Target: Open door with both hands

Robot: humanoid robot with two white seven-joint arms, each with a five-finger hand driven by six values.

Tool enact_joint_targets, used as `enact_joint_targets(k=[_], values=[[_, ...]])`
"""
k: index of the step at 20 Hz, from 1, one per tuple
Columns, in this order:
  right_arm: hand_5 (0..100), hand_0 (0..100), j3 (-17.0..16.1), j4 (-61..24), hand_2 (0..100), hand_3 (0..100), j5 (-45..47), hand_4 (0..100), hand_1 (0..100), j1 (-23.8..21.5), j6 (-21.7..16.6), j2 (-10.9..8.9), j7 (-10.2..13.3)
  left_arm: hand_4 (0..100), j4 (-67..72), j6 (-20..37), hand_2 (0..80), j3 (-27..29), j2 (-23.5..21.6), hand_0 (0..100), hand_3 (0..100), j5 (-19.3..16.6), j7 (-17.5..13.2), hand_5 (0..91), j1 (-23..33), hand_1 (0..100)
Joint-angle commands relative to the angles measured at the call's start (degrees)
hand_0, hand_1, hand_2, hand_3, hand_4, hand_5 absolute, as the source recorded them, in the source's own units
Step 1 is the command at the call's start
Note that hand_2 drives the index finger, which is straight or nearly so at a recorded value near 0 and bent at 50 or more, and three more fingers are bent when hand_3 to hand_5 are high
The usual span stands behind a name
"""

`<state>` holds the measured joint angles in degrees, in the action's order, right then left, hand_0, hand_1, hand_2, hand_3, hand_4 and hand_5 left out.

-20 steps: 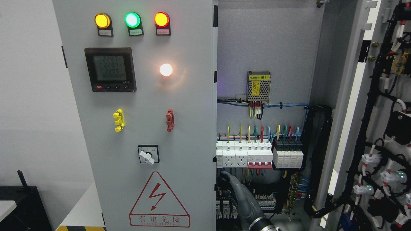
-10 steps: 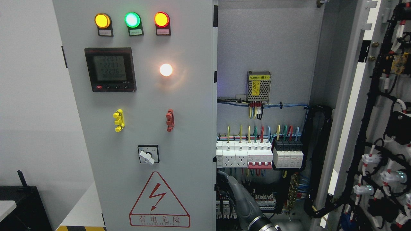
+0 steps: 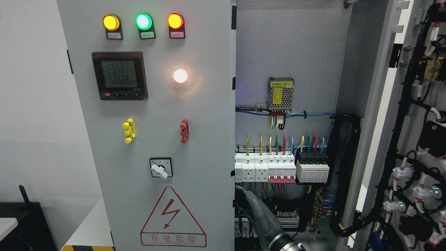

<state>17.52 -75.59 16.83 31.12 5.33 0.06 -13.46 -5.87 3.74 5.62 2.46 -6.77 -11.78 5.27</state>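
Note:
The grey left cabinet door (image 3: 195,146) stands nearly closed, carrying three indicator lamps, a meter and a warning triangle. The right door (image 3: 400,146) is swung wide open at the picture's right, its wired inner side showing. My right hand (image 3: 256,211) rises from the bottom edge just right of the middle, inside the open half of the cabinet. Its grey fingers (image 3: 244,191) stretch straight up and to the left, with the tip at the left door's free edge (image 3: 233,181). They hold nothing that I can see. My left arm does not show.
Behind the hand sit rows of breakers (image 3: 278,169), coloured wires and a small power supply (image 3: 281,94). A black cable bundle (image 3: 343,174) hangs along the right frame. A black box (image 3: 24,223) stands at the lower left by the wall.
My right hand has shifted slightly left, bringing its fingertip closer to the left door's edge. Both doors stand as before.

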Motion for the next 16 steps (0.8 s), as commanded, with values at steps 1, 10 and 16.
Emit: enact_joint_targets(k=[1,10,16], values=[[0,23,0.0,0.3,0,0,0.0,0,0,0.1,0.0,1.61,-0.3,3,0.1,0.0,0.0,0.0,0.0,0,0,0.0,0.0,0.0,0.0,0],[0,23,-0.1,0.3,0,0,0.0,0,0,0.1,0.0,1.61,-2.1,3,0.1,0.0,0.0,0.0,0.0,0,0,0.0,0.0,0.0,0.0,0],[0,23,-0.5,0.4,0,0,0.2,0,0,0.2,0.0,1.61,-2.3,3,0.0,0.0,0.0,0.0,0.0,0,0,0.0,0.0,0.0,0.0,0]])
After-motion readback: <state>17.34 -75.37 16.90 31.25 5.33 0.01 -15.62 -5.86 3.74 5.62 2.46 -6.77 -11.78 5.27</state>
